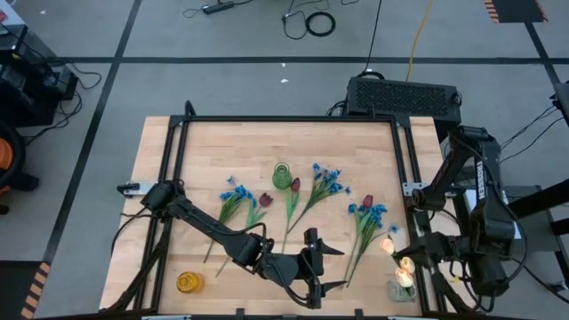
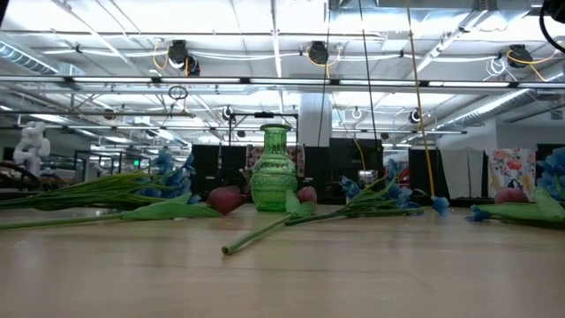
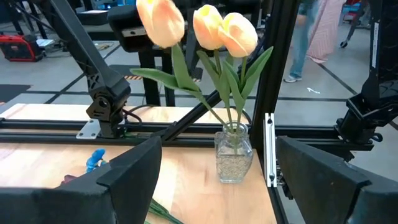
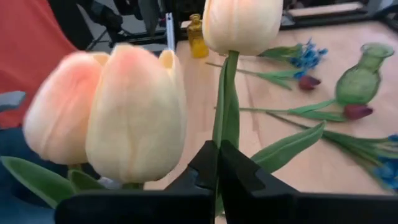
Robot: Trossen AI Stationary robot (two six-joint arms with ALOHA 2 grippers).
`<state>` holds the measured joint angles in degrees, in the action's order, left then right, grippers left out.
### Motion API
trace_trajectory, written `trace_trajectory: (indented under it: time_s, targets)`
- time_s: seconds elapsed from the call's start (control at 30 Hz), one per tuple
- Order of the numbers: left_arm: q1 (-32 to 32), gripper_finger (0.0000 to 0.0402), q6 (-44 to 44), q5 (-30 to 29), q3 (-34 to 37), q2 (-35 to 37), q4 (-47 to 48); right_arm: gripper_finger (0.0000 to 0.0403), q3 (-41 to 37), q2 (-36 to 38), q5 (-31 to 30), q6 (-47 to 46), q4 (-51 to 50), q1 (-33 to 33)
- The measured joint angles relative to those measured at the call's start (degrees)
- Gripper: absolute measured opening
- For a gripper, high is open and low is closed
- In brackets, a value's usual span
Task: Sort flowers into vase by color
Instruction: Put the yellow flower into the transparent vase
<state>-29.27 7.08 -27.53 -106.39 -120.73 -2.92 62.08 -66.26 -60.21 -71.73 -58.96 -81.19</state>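
Your right gripper (image 4: 217, 163) sits at the lower right of the high view, at the near right corner of the bench (image 1: 204, 142), and its jaws are pressed fully together on the green stem of one cream-yellow tulip (image 4: 242, 23), which rises straight up between them in the right wrist view. Two more cream-yellow tulips (image 4: 109, 112) crowd the left of that same view, close to the camera. In the left wrist view you can see all three standing in a small clear vase (image 3: 234, 154) near the bench's right edge, beside the black frame post.

Your left gripper (image 1: 322, 267) lies low in the middle of the high view, near the front edge, jaws spread wide and holding nothing; the clear vase shows between its two dark fingers (image 3: 130, 171) (well beyond them, not touched).

The rest of the flowers lie flat across the middle of the bench. Blue blossoms (image 1: 236, 190) and a dark red tulip (image 1: 265, 200) lie left of centre; another dark red tulip (image 1: 295, 185) lies just right of the green vase (image 1: 283, 175), which stands upright at centre. More blue blossoms (image 1: 327, 180) lie right of that, and a further blue cluster (image 1: 370, 213) with a red tulip (image 1: 367, 202) lies toward the right. An amber vase (image 1: 188, 283) stands at the lower left
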Motion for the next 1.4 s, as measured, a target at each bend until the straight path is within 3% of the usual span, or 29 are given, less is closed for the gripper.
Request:
trace_trajectory:
  time_s: [0.27,0.73,0.97,1.4]
  targets:
    - [0.0,0.0322,0.0,0.0,0.0,0.0,0.0,0.0000,0.0,-4.3,-0.9,0.2,0.4,0.0]
    - [0.0,0.0322,0.0,0.0,0.0,0.0,0.0,0.0007,0.0,-4.5,4.2,-2.6,3.1,-3.5]
    - [0.0,0.0322,0.0,0.0,0.0,0.0,0.0,0.0058,0.0,-4.5,6.7,-3.1,3.6,-3.6]
    - [0.0,0.0322,0.0,0.0,0.0,0.0,0.7,0.0173,1.2,-3.8,4.0,-3.9,1.4,-3.6]
